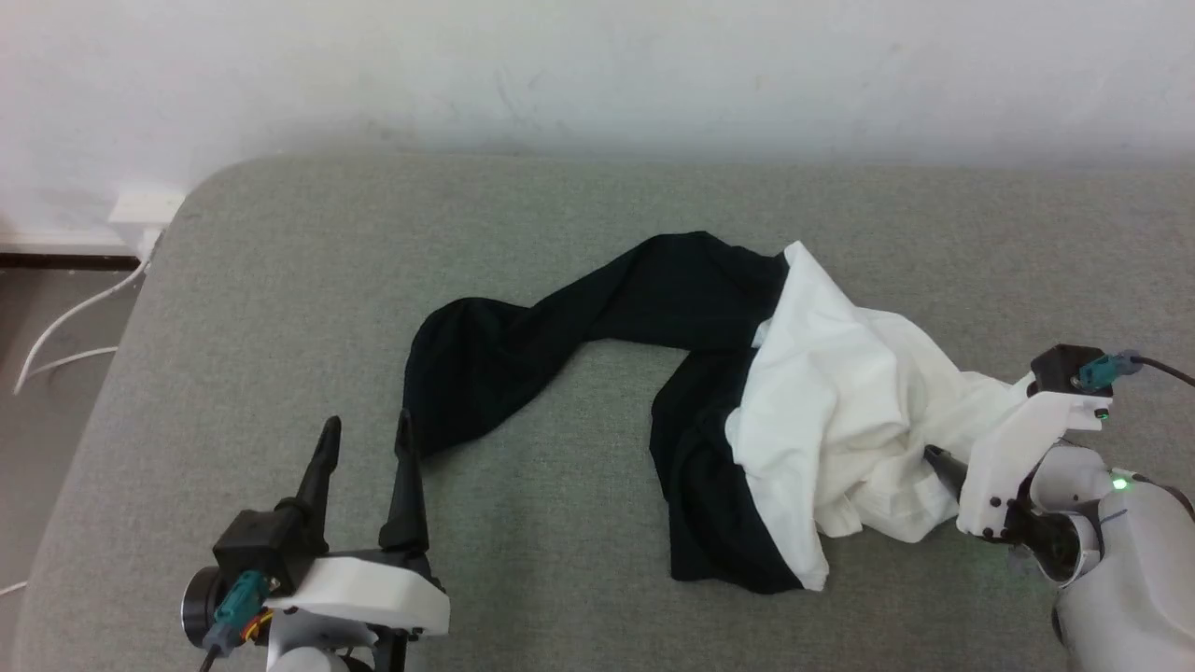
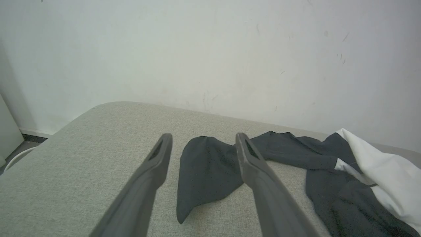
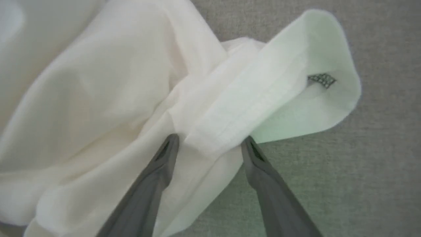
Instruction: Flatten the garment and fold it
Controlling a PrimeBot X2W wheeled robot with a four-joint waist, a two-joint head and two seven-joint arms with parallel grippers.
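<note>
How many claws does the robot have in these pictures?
2. The left claw sits open at the lower left of the head view, near the black sleeve of the garment. The right claw is at the right, open around a white fold.

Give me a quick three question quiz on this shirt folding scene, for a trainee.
1. True or false: the T-shirt lies spread flat on the grey upholstered surface.
2. Which tool has the white hem fold between its open fingers? A: left tool. B: right tool.
3. Fill in: the sleeve end nearest the left tool is ___ in colour.
Key: 1 false, it is crumpled; 2 B; 3 black.
</note>
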